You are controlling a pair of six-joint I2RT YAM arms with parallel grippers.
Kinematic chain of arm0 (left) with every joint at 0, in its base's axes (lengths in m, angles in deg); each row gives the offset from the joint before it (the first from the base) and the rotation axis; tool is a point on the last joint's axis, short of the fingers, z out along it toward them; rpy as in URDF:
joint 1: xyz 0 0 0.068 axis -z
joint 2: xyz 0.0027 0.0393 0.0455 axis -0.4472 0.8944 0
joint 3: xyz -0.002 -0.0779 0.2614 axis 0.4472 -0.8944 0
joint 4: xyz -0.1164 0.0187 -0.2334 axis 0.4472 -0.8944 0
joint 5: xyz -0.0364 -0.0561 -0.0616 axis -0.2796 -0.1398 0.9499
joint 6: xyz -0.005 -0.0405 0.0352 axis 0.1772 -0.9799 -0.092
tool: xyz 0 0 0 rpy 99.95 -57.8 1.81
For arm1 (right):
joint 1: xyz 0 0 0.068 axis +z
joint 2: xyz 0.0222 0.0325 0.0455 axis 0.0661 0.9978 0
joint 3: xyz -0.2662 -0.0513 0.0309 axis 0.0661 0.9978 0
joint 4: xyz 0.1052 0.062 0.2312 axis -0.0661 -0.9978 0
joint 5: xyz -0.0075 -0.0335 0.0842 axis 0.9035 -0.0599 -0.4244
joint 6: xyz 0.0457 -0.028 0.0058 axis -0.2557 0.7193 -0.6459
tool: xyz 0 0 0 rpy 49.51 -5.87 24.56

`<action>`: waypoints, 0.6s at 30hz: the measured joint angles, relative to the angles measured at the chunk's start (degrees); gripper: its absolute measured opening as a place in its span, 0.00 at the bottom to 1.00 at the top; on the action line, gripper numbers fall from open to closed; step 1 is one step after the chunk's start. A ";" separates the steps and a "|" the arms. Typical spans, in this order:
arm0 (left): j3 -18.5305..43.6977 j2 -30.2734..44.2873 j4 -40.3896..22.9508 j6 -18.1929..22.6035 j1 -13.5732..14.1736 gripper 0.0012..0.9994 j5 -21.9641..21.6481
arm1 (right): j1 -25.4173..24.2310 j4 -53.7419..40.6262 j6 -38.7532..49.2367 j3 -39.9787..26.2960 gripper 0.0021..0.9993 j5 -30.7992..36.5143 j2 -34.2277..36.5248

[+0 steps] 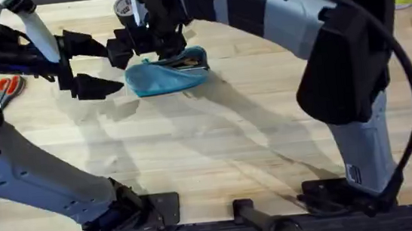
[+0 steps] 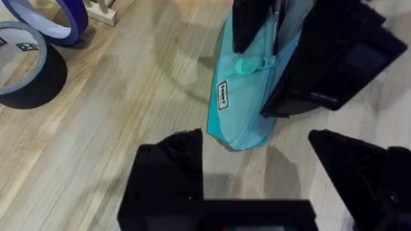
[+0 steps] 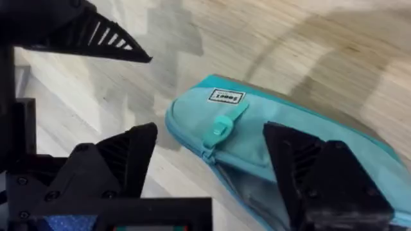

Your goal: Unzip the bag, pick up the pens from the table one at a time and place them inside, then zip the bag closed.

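Judging from how things lie, task is in its late stage: the bag (image 1: 165, 72) sits on the desk (image 1: 217, 152) toward the far side, zipper partly open, with something dark and slim inside the opening in the overhead view, probably a pen, can't confirm. No loose pens visible on the bare wood around it, so loading looks done or nearly so; zipping closed is what's left. Zipper pull (image 3: 221, 126) sits near the rounded end with the white label, slit gaping beyond it. Right gripper (image 3: 212, 170) is spread wide over the bag, fingers on either side of the pull end, gripping nothing. Left gripper (image 2: 257, 176) also wide open and empty, just short of the bag's rounded end, not touching. Tape rolls (image 2: 29, 64) and scissors (image 1: 8, 87) lie off to the side, not involved.
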 joint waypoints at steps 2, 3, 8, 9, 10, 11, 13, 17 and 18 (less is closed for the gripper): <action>0.00 0.02 0.00 0.00 0.00 1.00 0.00 | 0.00 0.13 -0.15 0.00 0.99 0.08 0.06; 0.00 0.02 0.00 0.00 0.00 1.00 0.00 | 0.00 0.15 -0.17 0.00 0.98 0.11 0.09; 0.00 0.02 0.00 0.01 0.00 0.99 0.00 | -0.02 0.22 -1.41 -0.03 0.84 0.52 1.09; 0.00 0.02 0.00 0.00 0.00 0.99 0.00 | -0.02 0.28 -1.68 -0.13 0.81 0.52 1.35; 0.00 0.00 0.00 0.00 0.00 1.00 0.00 | -0.02 0.37 -1.88 -0.24 0.78 0.52 1.53; 0.00 0.01 0.00 0.00 0.00 1.00 0.00 | -0.02 0.45 -2.02 -0.24 0.76 0.48 1.59; 0.00 0.02 0.00 0.02 0.00 1.00 0.00 | -0.02 0.57 -2.13 -0.26 0.69 0.46 1.62; 0.00 0.02 0.00 0.02 0.00 1.00 0.00 | 0.00 0.63 -2.34 -0.26 0.52 0.45 1.62; 0.00 0.00 0.00 0.02 0.00 1.00 0.00 | 0.00 0.67 -2.36 -0.26 0.47 0.41 1.62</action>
